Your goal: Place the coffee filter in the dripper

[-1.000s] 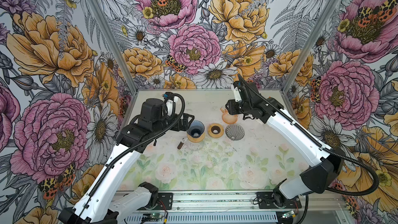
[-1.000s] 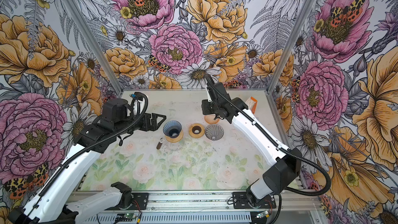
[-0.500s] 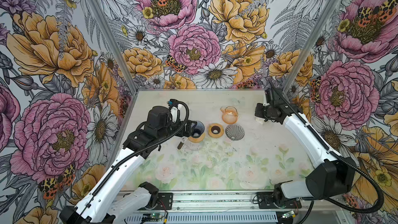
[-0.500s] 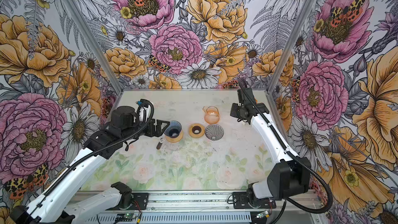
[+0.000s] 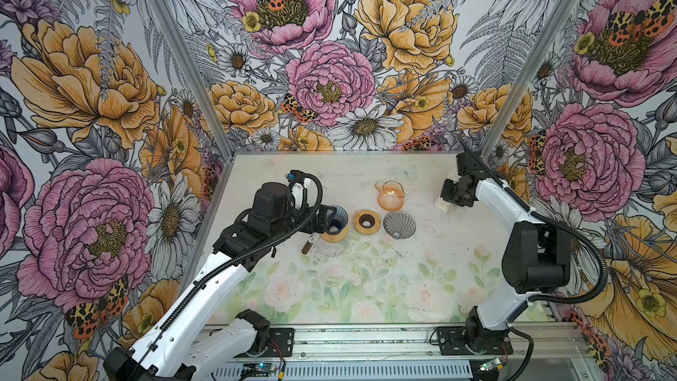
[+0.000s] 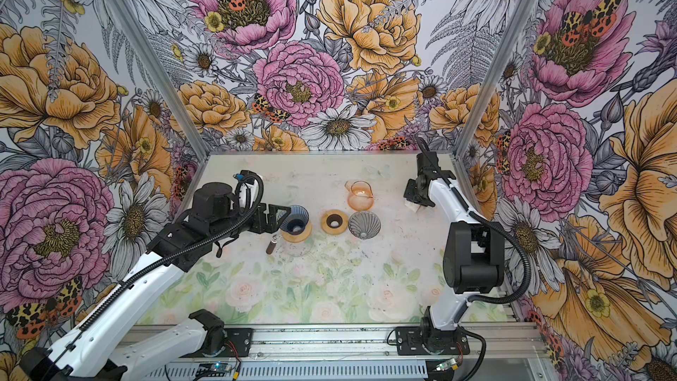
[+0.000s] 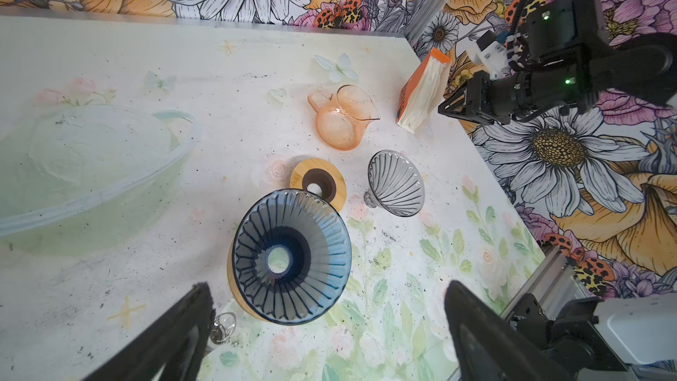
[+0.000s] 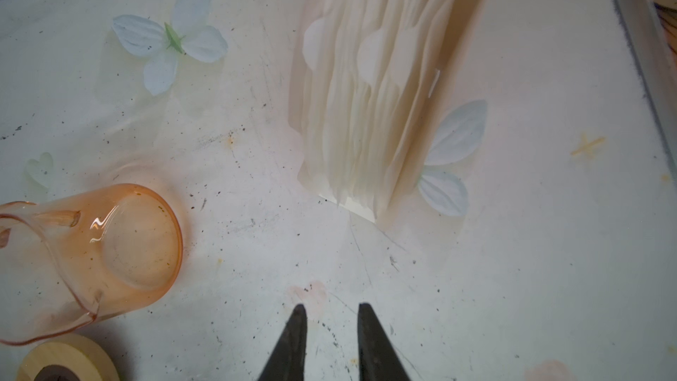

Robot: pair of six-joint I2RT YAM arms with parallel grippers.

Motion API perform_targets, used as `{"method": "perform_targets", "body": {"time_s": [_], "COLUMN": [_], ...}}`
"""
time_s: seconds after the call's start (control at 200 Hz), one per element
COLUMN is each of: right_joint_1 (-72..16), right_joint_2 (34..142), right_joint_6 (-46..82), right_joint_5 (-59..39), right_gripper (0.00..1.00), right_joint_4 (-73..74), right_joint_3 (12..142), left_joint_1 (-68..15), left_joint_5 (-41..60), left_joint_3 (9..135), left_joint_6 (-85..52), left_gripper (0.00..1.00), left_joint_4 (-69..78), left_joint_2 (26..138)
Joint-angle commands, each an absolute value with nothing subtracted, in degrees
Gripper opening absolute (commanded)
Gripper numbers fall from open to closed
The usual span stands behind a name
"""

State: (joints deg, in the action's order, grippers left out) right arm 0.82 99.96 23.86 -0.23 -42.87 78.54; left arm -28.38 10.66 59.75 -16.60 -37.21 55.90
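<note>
Right pincer [image 8: 329,307] nearly pressed together, empty; filters [image 8: 370,104] upright in box [image 7: 408,97] just ahead. Thin paper: light, floppy; likely pinch one sheet's top edge. Left pincer [image 7: 326,285] spread, dripper [image 7: 289,258] just ahead.

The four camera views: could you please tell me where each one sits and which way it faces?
Both top views: high at the front, looking down on the table; both arms show, with the left tool and right tool.
Left wrist: behind the open left tool, facing the blue dripper; its two fingers show.
Right wrist: behind the right tool, facing the filter stack; its fingertips show.
Shared: both wrist views show the orange pitcher.
</note>
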Motion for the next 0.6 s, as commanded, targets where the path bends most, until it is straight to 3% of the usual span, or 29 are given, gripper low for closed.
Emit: {"method": "perform_targets", "body": {"time_s": [0.0, 0.595], "right_joint_1": [1.31, 2.69], "right_joint_2": [102.29, 112.30], "right_joint_6": [23.37, 20.80], "right_joint_5": [0.55, 6.91], "right_gripper": [0.25, 0.21], "right_joint_4": [-40.89, -40.87], "right_joint_3": [82.35, 88.94], "left_joint_1": [-28.92, -28.83], "left_joint_5": [9.37, 8.04], "left_joint_3": [59.66, 58.79], "left_joint_6": [-17.58, -18.19], "left_gripper": [0.99, 0.99], "left_joint_4": [-35.59, -35.68], "left_joint_2": [56.03, 54.23]}}
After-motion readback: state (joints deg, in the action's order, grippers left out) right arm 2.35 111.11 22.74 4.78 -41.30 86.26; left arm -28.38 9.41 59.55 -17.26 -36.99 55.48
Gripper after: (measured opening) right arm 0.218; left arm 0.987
